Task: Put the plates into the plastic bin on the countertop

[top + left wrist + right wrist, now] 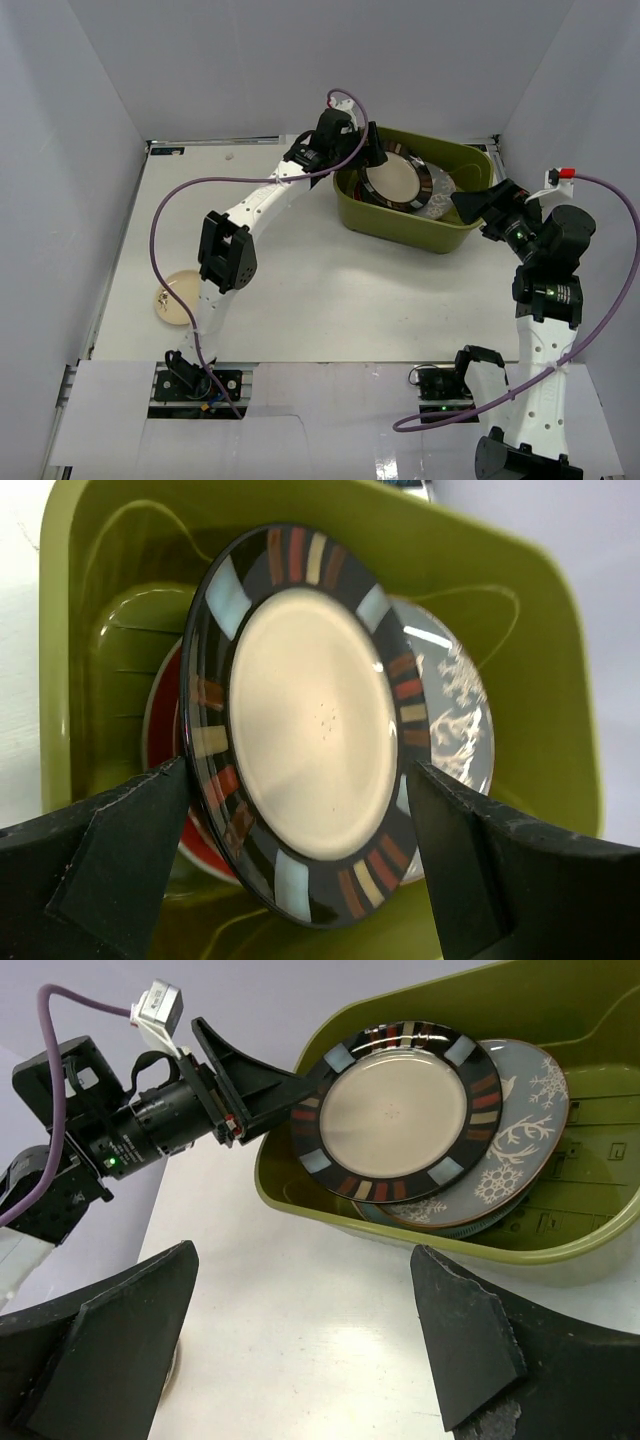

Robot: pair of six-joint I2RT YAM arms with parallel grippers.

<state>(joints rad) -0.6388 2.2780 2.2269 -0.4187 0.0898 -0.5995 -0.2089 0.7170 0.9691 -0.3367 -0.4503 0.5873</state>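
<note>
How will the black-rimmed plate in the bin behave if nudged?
The black-rimmed plate looks glazed and rigid: probably stiff and slippery. It rests askew on the grey deer plate, not flat, so a nudge may slide or rock it. Likely ceramic, so it could chip.

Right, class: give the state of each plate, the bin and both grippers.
plastic bin: upright, holding plates
black-rimmed beige plate: in the bin, tilted on the others, not gripped
grey deer plate: in the bin, partly covered
red plate: in the bin, mostly covered
small cream plate: on the countertop, outside the bin
left gripper: open over the bin
right gripper: open, empty
</note>
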